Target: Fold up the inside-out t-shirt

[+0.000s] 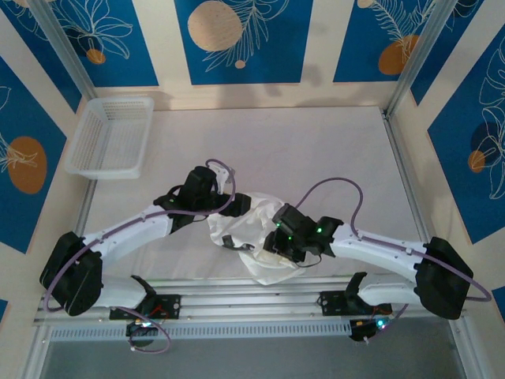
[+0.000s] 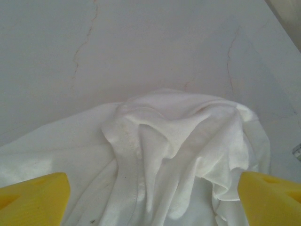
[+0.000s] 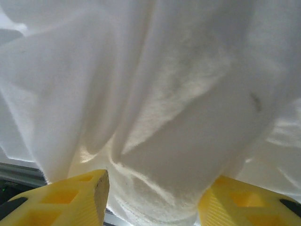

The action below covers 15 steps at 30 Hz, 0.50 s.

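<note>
The inside-out t-shirt (image 1: 256, 229) is a crumpled white heap near the table's front edge, between my two arms. My left gripper (image 1: 230, 207) sits at the heap's left rim. In the left wrist view the left gripper (image 2: 153, 200) stands wide open, its yellow fingers far apart above the shirt's (image 2: 178, 141) raised folds. My right gripper (image 1: 274, 241) is pushed into the heap's right side. In the right wrist view the right gripper (image 3: 153, 202) is partly open, with a thick bunch of the shirt's cloth (image 3: 164, 94) hanging between the fingers; the left pad's face shows bare.
A white mesh basket (image 1: 110, 136) stands at the back left corner. The white table (image 1: 316, 150) stretches behind the shirt. Metal rails (image 1: 252, 304) run along the front edge, and slanted frame posts rise at both sides.
</note>
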{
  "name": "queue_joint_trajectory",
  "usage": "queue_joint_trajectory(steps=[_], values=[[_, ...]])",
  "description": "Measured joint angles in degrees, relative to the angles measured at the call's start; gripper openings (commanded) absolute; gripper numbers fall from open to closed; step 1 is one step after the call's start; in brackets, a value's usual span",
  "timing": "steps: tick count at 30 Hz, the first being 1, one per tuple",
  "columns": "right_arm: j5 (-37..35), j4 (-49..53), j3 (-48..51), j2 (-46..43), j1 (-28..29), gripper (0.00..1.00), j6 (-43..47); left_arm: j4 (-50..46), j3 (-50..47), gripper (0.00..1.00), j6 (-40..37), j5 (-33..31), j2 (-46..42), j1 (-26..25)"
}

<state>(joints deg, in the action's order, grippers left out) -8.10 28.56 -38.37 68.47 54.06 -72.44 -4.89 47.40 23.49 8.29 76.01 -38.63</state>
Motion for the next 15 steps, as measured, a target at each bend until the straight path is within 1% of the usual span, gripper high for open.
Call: queue_joint_trajectory(steps=[1,2,3,4,5,6,8,11,13,15], values=[[0.0,0.1,-0.3,0.2,0.2,0.52,0.0,0.0,0.0,0.92,0.0,0.0,0.0,0.0],[-0.1,0.5,-0.7,0.3,0.4,0.5,0.0,0.0,0.0,0.92,0.0,0.1,0.0,0.0],[-0.2,1.0,-1.1,0.4,0.7,0.36,0.1,0.0,0.0,0.92,0.0,0.2,0.0,0.0],[-0.5,1.7,-1.5,0.4,1.0,0.18,0.2,0.0,0.0,0.92,0.0,0.2,0.0,0.0],[-1.1,2.7,-2.0,0.3,1.1,0.06,-0.1,0.0,0.0,0.92,0.0,0.2,0.0,0.0],[-2.0,3.8,-2.3,0.2,1.3,0.01,-0.7,0.0,0.0,0.92,0.0,0.2,0.0,0.0],[-3.8,6.6,-2.3,-1.0,1.4,0.0,-2.3,0.0,0.0,0.92,0.0,0.2,0.0,0.0],[-6.3,10.0,-0.9,-5.7,1.3,0.0,-4.5,0.1,0.0,0.91,-0.1,1.4,0.0,0.0],[-6.8,10.6,1.0,-9.5,0.9,0.0,-4.9,1.0,0.2,0.89,-0.6,5.2,0.9,0.0],[-6.8,10.5,3.2,-12.9,0.4,0.0,-4.6,0.8,2.3,0.88,-1.6,10.7,4.2,-0.7]])
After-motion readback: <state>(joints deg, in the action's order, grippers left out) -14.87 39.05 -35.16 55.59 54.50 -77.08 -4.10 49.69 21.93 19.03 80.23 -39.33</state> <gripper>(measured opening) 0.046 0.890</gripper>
